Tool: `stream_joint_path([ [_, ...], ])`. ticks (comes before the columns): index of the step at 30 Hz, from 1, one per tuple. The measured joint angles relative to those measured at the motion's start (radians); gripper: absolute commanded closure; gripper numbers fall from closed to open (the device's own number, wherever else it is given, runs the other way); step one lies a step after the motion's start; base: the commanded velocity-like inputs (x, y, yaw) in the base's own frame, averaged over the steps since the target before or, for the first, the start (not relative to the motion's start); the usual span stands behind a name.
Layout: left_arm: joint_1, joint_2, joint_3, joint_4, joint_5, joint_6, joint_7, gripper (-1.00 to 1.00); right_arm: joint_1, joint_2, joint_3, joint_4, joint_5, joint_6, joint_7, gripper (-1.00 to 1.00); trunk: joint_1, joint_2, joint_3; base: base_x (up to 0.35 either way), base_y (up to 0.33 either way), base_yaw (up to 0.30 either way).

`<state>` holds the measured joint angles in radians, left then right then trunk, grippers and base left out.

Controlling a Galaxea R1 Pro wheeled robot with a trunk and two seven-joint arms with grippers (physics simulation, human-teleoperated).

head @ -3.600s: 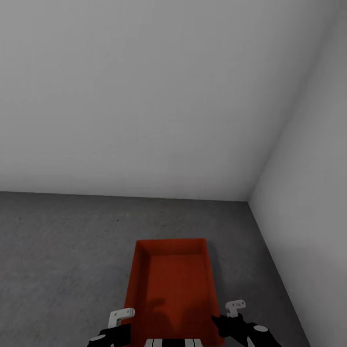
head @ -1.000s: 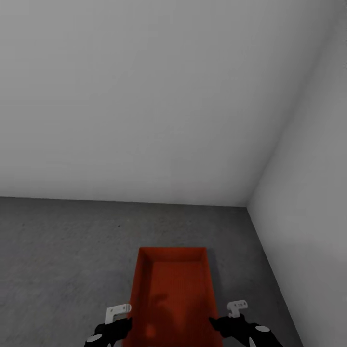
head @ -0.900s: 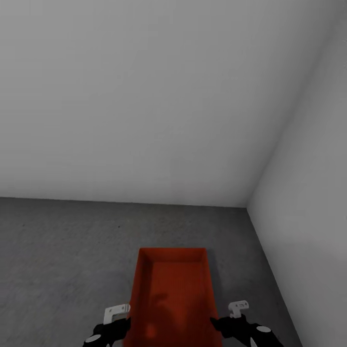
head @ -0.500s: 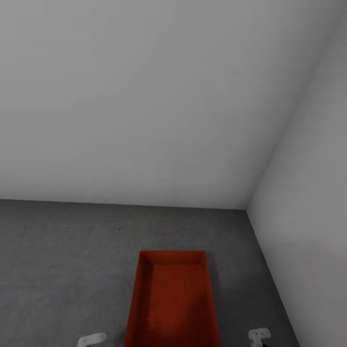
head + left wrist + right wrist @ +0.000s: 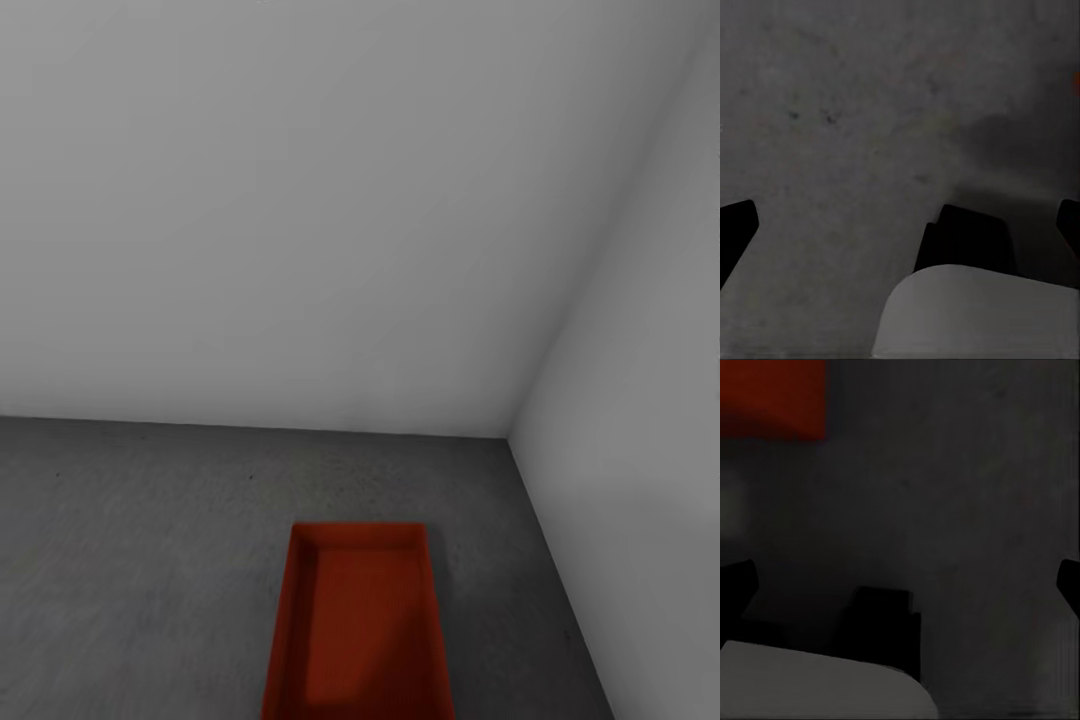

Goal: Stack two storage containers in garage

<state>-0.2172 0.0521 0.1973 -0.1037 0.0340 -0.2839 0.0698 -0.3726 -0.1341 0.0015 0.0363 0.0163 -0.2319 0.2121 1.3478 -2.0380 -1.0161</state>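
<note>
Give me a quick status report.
Both pincers open over bare concrete, holding nothing. One red box on the garage floor near the wall corner, empty. Nothing around it in the way.

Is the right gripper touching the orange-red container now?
Apart. In the right wrist view the gripper has its fingertips spread wide with only dark concrete floor between them, and the storage container lies off at the frame's corner, away from both fingertips.
</note>
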Motion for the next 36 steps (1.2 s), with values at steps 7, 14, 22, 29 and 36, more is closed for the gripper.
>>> stream_joint_path([
  [7,0.000,-0.002,-0.002,0.044,-0.002,-0.032,0.000,-1.00,0.003,0.004,0.000,0.004,0.000,-0.007,-0.024,-1.00,-0.027,0.049,0.022,-0.321,0.000,0.000],
  [14,0.000,-0.010,-0.003,0.051,-0.004,-0.036,0.000,-1.00,0.003,0.004,0.000,0.003,-0.001,-0.006,-0.026,-1.00,-0.054,0.098,0.044,-0.337,0.000,0.000],
  [22,0.000,-0.009,-0.003,0.051,-0.003,-0.038,0.000,-1.00,0.003,0.004,0.001,0.003,0.003,-0.004,-0.025,-1.00,-0.084,0.154,0.070,-0.338,0.000,0.000],
  [29,0.000,-0.006,-0.003,0.051,-0.003,-0.038,0.000,-1.00,0.003,0.004,0.001,0.003,0.002,-0.003,-0.024,-1.00,-0.111,0.203,0.101,-0.338,0.000,0.000],
  [36,0.000,-0.005,-0.003,0.051,-0.002,-0.038,0.001,-1.00,0.003,0.004,0.002,0.003,0.003,-0.003,-0.019,-1.00,-0.138,0.252,0.134,-0.313,0.000,0.000],
])
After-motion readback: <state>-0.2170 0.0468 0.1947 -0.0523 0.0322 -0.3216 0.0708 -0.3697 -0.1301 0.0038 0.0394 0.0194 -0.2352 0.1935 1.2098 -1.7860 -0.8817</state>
